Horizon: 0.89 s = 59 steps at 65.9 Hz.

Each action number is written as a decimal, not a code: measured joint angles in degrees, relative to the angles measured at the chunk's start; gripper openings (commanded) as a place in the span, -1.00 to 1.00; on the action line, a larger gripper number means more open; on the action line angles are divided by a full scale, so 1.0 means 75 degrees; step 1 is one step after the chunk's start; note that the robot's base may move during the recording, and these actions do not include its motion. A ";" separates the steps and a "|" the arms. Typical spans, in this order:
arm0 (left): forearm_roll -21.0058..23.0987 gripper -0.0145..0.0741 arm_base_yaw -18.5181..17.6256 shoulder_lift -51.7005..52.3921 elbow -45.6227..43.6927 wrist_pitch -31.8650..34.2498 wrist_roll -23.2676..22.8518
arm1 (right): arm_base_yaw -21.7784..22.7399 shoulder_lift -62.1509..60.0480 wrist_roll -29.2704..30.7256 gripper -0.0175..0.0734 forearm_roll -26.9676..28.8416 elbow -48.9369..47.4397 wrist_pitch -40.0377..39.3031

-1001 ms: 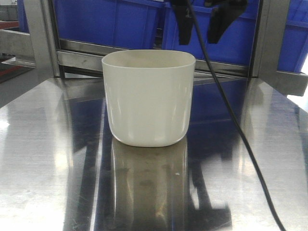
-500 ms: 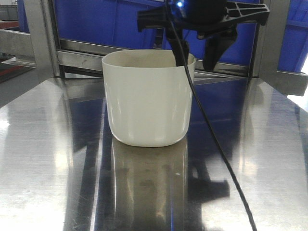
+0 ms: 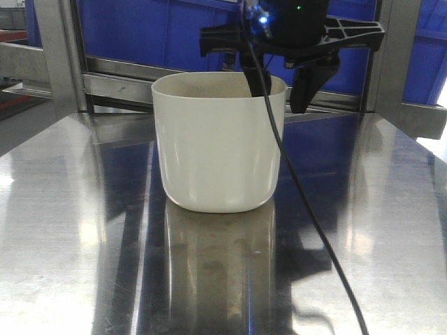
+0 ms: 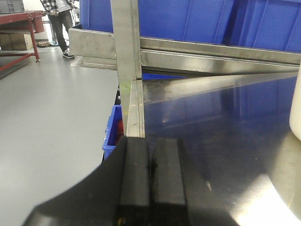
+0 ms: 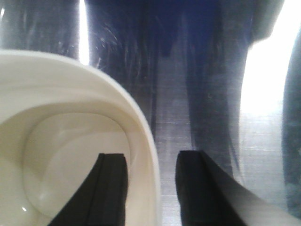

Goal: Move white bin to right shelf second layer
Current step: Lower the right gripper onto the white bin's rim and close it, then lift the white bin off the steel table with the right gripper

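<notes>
- Here's the white bin (image 3: 220, 150), upright on the shiny steel tabletop (image 3: 84, 230), mouth open to the top, its reflection running toward the front camera.
- It sits on the tabletop just in front of the steel rack (image 3: 59, 56); blue crates (image 3: 160, 31) fill the rack behind it.
- The right gripper (image 3: 279, 84) is at the bin's right-hand rim, with one black finger (image 3: 255, 78) dipped inside the wall and the other hanging outside it.
- Over to the right wrist view: the right gripper (image 5: 150, 162) straddles the cream rim. The fingers are spread, with the inner one close against the inside wall, while a strip of steel shows between the outer one and the bin, so no squeeze on the wall here.
- A small blue light (image 3: 262, 17) glows on the gripper body, and a green dot (image 3: 299, 8) sits higher up.
- A black cable (image 3: 311, 209) drops from the gripper, crosses the bin's right front corner and trails off over the tabletop.
- The left gripper (image 4: 150, 183) hangs by the table's left edge, its two pads pressed flat together with nothing between them.
- From that wrist, only a sliver of the white bin (image 4: 297, 108) shows at the far right, well apart from the left gripper.
- In the background left, a person (image 4: 60, 19) in a checked shirt stands by a red table (image 4: 21, 19).
</notes>
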<state>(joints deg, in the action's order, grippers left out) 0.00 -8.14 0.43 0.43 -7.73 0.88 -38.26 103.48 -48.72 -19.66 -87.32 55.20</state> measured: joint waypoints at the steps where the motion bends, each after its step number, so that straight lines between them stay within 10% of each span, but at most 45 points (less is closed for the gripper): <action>1: 0.0000 -0.48 0.0000 0.0000 0.0000 0.0000 0.0000 | 0.0014 0.0029 0.0000 0.18 0.0014 0.0000 0.0000; 18: 0.0000 -0.48 0.0000 0.0000 0.0000 0.0000 0.0000 | 0.0031 0.0118 0.0013 0.17 0.0083 0.0000 0.0045; 39: 0.0000 -0.48 0.0000 0.0000 0.0000 0.0000 0.0000 | 0.0043 0.0118 0.0013 -0.42 0.0217 0.0000 0.0045; 59: 0.0000 -0.48 0.0000 0.0000 0.0000 0.0000 0.0000 | 0.0043 -0.0070 0.0027 -0.42 0.0237 0.0000 0.0164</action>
<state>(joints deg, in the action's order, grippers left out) 0.00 -8.14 0.43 0.43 -7.73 0.88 -37.93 102.95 -48.52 -17.88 -87.32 56.44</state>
